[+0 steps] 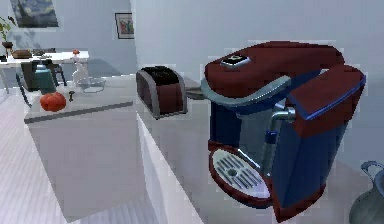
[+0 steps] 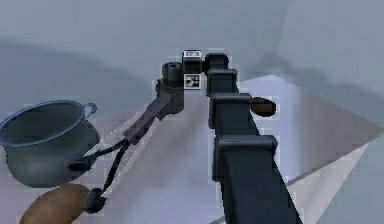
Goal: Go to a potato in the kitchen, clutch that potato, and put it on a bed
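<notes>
A brown rounded lump, potato-like in colour and shape, (image 2: 50,205) lies at the arm side view's bottom left on the pale countertop (image 2: 300,130). My gripper (image 2: 95,185) reaches down-left from the dark arm (image 2: 235,130), and its thin fingers (image 2: 120,155) end right at that lump. I cannot tell whether it holds anything. A second small brown lump (image 2: 263,105) sits just right of the arm.
A grey-blue pot (image 2: 45,140) stands close beside the fingers; its edge shows again (image 1: 372,190). A red and blue coffee machine (image 1: 280,120) and a toaster (image 1: 160,90) stand on the counter ahead. A white island (image 1: 85,140) carries a tomato (image 1: 53,101) and a bottle (image 1: 80,72).
</notes>
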Motion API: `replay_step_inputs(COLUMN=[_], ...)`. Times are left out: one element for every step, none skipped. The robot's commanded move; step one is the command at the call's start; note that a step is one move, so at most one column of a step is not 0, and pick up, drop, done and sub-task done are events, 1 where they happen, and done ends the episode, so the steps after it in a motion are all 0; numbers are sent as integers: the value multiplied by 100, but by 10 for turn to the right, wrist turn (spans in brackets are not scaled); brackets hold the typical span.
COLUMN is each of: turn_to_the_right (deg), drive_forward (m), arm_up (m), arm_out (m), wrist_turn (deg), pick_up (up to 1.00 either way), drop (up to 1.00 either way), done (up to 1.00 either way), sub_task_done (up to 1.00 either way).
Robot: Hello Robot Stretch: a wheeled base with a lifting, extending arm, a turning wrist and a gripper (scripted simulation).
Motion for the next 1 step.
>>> replay_step_inputs(turn_to_the_right=[0], drive_forward=[0], arm_up=[0], arm_out=[-26], wrist_turn=[0], pick_up=[0], drop=[0], done=[0], sub_task_done=[0])
